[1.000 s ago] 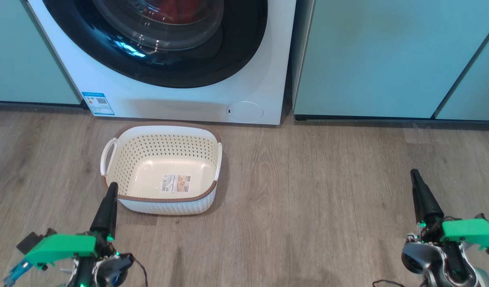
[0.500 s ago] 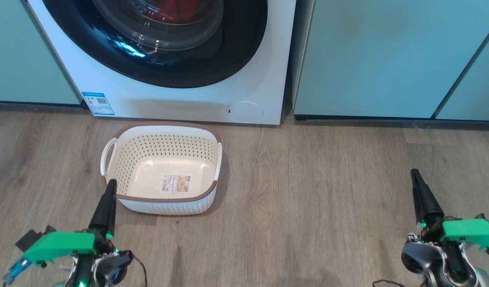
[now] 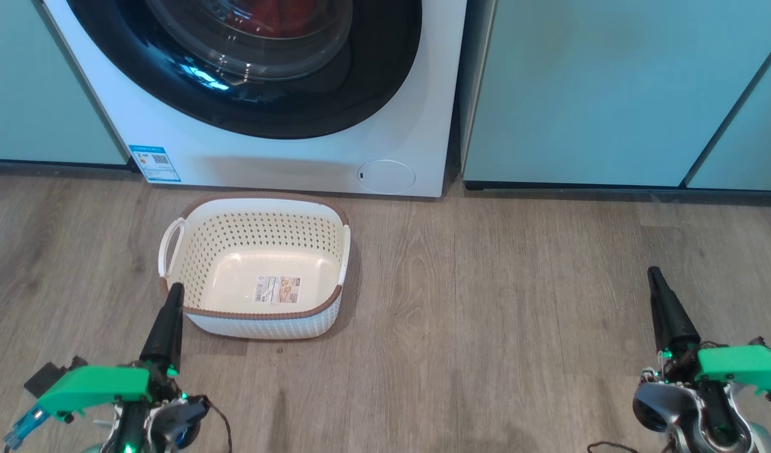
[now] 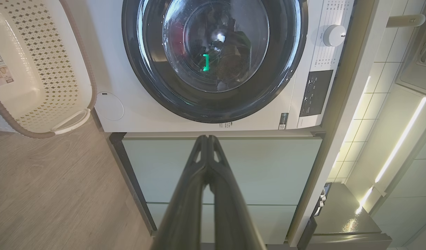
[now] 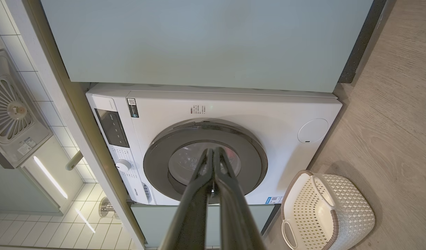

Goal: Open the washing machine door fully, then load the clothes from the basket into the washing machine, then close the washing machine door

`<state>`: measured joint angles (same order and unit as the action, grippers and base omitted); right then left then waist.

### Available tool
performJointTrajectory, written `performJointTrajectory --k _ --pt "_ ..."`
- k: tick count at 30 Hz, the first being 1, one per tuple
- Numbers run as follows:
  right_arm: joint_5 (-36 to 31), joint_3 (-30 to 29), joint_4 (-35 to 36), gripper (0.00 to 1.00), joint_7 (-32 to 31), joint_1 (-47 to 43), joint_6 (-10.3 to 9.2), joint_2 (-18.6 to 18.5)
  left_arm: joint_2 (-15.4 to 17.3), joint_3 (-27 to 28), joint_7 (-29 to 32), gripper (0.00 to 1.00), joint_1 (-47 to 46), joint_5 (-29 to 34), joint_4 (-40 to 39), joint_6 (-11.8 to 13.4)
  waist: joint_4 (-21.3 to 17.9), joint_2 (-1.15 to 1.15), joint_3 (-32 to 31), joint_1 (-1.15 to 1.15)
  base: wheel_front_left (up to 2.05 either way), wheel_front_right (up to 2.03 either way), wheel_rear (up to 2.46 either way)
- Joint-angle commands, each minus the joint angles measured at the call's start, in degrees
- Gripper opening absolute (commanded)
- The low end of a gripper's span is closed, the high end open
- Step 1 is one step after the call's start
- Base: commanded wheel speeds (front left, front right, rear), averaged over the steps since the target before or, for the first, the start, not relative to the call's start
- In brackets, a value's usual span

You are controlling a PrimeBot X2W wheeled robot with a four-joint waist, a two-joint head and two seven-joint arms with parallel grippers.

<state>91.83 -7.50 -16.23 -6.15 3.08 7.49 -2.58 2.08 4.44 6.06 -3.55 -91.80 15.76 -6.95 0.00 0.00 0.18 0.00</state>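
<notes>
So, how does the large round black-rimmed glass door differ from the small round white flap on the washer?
The door is far larger than the flap. The door has a glossy black rim and clear glass; the flap is opaque white. Both are round, on the white washing machine's front.

Pale teal cabinets [image 3: 612, 94], wood-grain floor [image 3: 486, 314]

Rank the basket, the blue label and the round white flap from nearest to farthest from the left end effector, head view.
1. Basket, beside the left end effector, on its right.
2. Blue label, straight ahead, low on the washing machine.
3. Round white flap, ahead and well right.
</notes>
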Motion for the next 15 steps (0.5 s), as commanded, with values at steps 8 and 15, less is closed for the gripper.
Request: performJointTrajectory --k 8,15 --pt "0.3 1.0 2.2 0.0 -0.3 3.1 0.0 -0.3 0.8 2.1 0.4 0.0 -2.6 -0.4 -1.7 -0.5 0.0 0.0 0.0 0.0 0.0 0.0 0.0" --pt "0.3 1.0 2.2 0.0 -0.3 3.1 0.0 -0.3 0.8 2.1 0.4 0.0 -2.6 -0.4 -1.7 -0.5 0.0 0.0 0.0 0.0 0.0 0.0 0.0"
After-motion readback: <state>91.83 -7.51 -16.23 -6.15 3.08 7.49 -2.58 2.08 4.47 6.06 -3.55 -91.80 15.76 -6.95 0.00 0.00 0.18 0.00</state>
